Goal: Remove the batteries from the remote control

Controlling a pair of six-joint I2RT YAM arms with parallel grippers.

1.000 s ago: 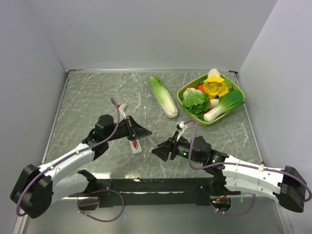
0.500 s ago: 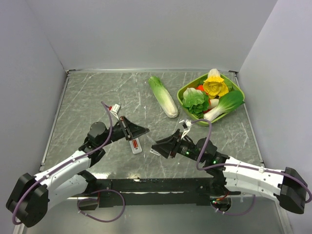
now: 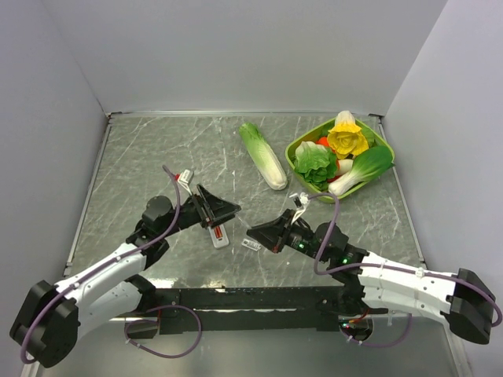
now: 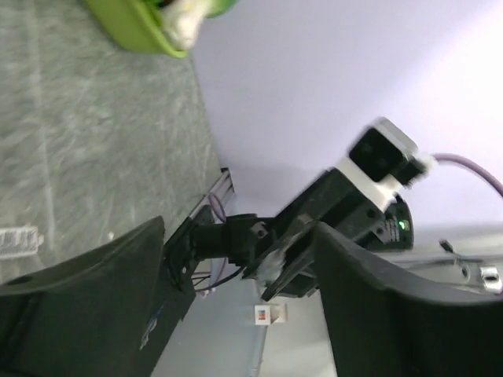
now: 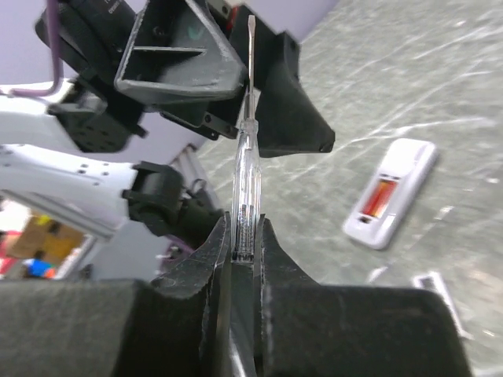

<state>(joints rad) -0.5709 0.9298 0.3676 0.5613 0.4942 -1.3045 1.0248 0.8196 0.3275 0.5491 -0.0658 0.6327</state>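
The remote control [image 3: 218, 233] lies on the marble table, white and slim; in the right wrist view the remote control [image 5: 391, 192] shows an open recess with a red-orange strip. I cannot make out the batteries as separate things there. My right gripper [image 3: 255, 233] is shut on a clear-handled screwdriver [image 5: 245, 173], whose blade points up towards my left gripper [image 3: 226, 212]. In the right wrist view my right gripper [image 5: 245, 228] pinches the handle's end. My left gripper [image 4: 240, 236] stands open with nothing between its fingers, high above the table.
A small flat whitish cover piece [image 3: 251, 244] lies on the table right of the remote, under my right gripper. A long pale-green cabbage [image 3: 263, 156] lies further back. A green bowl [image 3: 380, 140] of toy vegetables stands at the back right.
My left gripper opened, handing over the screwdriver. My right gripper rose a little and shut on the screwdriver.
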